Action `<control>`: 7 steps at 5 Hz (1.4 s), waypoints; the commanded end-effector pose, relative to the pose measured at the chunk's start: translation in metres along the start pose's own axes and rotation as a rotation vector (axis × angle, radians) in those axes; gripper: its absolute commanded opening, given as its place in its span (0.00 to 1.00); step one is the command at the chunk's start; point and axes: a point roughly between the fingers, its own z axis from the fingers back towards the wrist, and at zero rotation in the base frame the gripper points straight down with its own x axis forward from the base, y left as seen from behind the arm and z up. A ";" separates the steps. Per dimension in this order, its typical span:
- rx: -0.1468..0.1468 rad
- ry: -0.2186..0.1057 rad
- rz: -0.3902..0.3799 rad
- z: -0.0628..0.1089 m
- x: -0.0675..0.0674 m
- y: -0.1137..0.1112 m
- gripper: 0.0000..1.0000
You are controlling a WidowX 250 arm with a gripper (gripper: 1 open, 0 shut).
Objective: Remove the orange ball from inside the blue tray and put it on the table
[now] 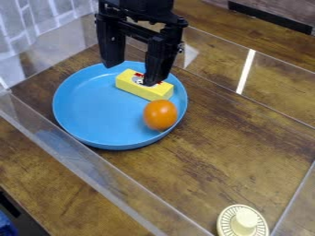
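Only one camera view here: the orange ball [160,114] sits in the blue tray [87,106], just beside a yellow block [144,86], while the end effector [143,68] hangs spread wide and empty over that block. Ball looks slick, round and light, so I'd pinch it across the middle or it'll probably roll away before reaching the counter [246,138].

A yellow rectangular block [144,87] lies flat inside the round dish, toward its far side, with a small red mark on its top face. Its long side runs slantwise, from far left to near right. A small cream round lid [242,222] with a ribbed rim and a raised centre sits near the surface's near right corner, well apart from the block. Clear upright panels [50,138] line the left edge, catching pale reflections.
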 end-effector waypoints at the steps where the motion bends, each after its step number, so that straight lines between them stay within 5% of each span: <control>1: -0.001 0.005 -0.009 -0.008 0.003 -0.002 1.00; 3: 0.007 -0.010 -0.059 -0.039 0.016 -0.008 1.00; 7: -0.004 -0.068 -0.117 -0.063 0.040 -0.005 1.00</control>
